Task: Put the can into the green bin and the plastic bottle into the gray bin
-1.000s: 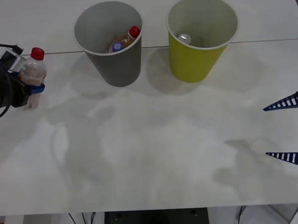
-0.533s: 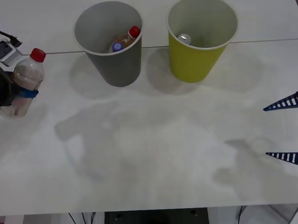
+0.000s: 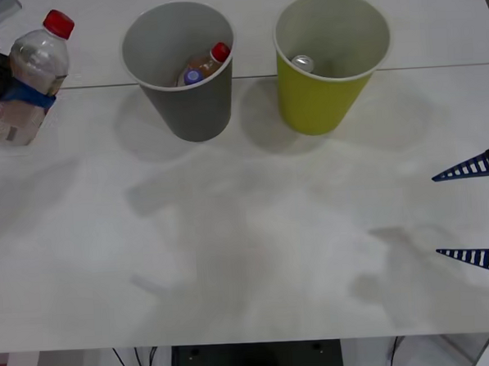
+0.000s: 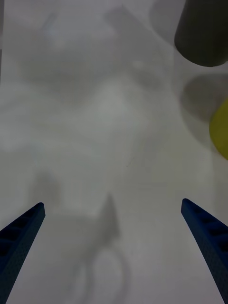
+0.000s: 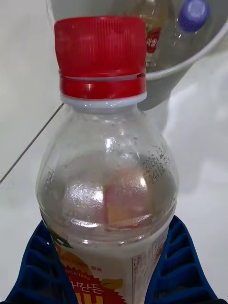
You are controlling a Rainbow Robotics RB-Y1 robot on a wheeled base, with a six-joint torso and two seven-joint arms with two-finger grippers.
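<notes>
The left tool (image 3: 14, 92) was clenched around the slim clear plastic bottle with the red cap and pale printed label (image 3: 24, 80), its blue ribbed fingers (image 5: 183, 266) pressing the body from both sides just below the shoulder. Half a second before, the bottle had hung lower, near the bench; now it had risen and swung farther out from the robot, tilted with its cap leaning toward the tall dark gray tapered bin (image 3: 181, 67). The lift looked finished, and the carry toward the bin seemed to have begun.

From the left tool, the gray bin stood off to the right, well apart, its mouth open and already holding a red-capped bottle with amber contents (image 3: 208, 63) and a purple-capped bottle (image 3: 192, 76). Beyond it, farther right, the tall yellow-green tapered bin (image 3: 330, 60) held the small silver-topped metal can (image 3: 303, 63), so that half of the task appeared done.

The right tool (image 3: 474, 213) waited over the white bench (image 3: 256, 256) at the far right, fingers spread and grasping nothing.

What remained, as I judged it, was moving the bottle sideways over the gray rim and letting go.
</notes>
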